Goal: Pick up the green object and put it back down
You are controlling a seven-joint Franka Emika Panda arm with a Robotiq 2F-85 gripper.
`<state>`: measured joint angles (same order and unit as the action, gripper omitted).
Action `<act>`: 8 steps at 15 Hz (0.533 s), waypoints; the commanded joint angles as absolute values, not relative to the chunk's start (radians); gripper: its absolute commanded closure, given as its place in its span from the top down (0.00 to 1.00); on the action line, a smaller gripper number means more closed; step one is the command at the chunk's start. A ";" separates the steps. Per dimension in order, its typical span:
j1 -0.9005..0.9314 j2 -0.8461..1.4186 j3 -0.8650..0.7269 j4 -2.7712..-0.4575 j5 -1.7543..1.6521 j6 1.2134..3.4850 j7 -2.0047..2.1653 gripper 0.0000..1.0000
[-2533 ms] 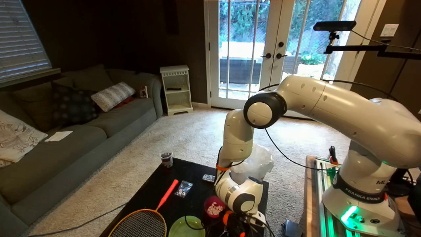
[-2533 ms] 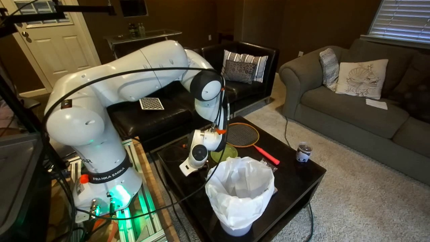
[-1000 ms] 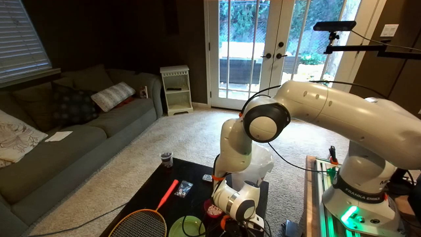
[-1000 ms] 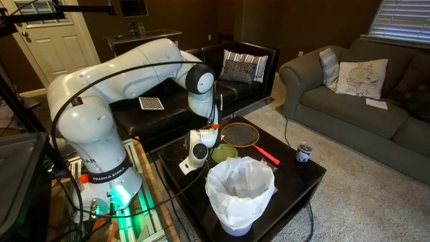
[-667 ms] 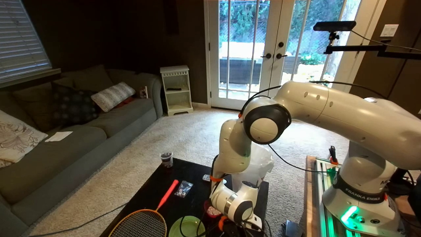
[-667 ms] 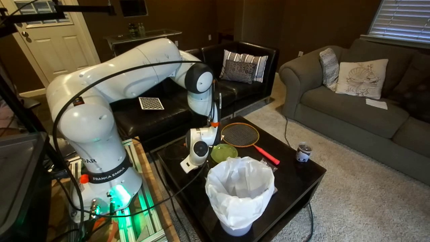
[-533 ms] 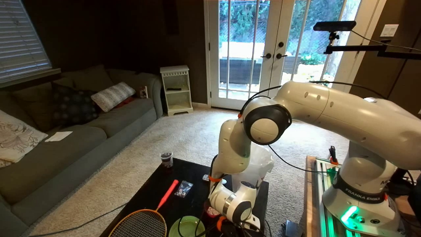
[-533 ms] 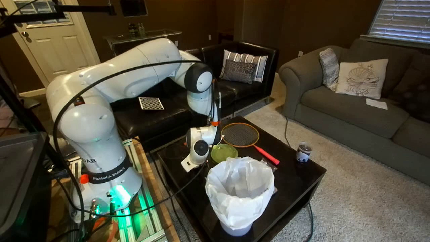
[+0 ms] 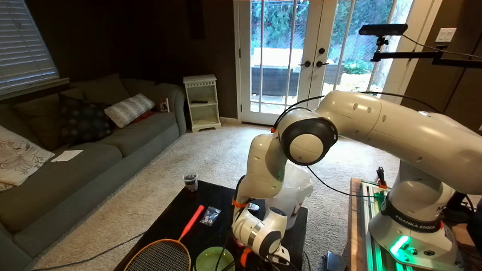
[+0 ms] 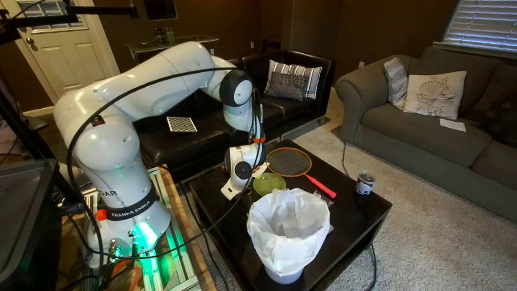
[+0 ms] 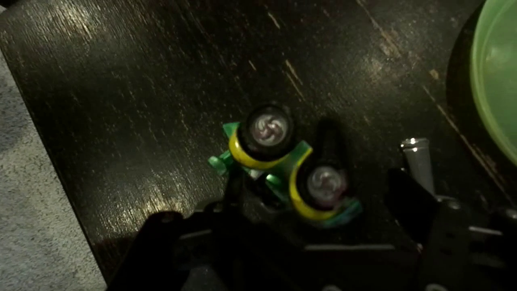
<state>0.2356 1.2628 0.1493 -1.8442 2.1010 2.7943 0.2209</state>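
A green toy vehicle (image 11: pixel 290 161) with yellow fenders and black wheels shows in the wrist view over the dark table. Its wheel hubs face the camera. My gripper (image 11: pixel 317 182) is open with the toy's near part between its jaws. The left finger (image 11: pixel 233 190) overlaps the toy's green edge; I cannot tell whether it touches. The right finger (image 11: pixel 410 206) stands apart from it across a gap. In both exterior views the toy is out of view or hidden, and the fingertips are not visible.
A green plate or bowl (image 11: pixel 501 85) lies right of the jaws; both exterior views show it (image 9: pixel 214 258) (image 10: pixel 269 184). A silvery cylinder (image 11: pixel 420 161) is by the right finger. A racket (image 10: pixel 289 162), a lined bin (image 10: pixel 288 238) and a cup (image 10: pixel 365 182) stand around the table.
The arm and hand have shifted left toward the plate in an exterior view, now covering most of the red bowl. More of the bin shows behind the arm. The table's objects have not moved.
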 commanded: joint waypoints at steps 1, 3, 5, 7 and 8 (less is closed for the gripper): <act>0.258 1.247 0.152 -1.839 2.119 2.790 0.186 1.00; 0.259 1.248 0.155 -1.836 2.110 2.789 0.184 1.00; 0.264 1.248 0.152 -1.835 2.109 2.796 0.183 1.00; 0.275 1.239 0.143 -1.840 2.126 2.811 0.164 1.00; 0.282 1.233 0.136 -1.844 2.142 2.826 0.152 1.00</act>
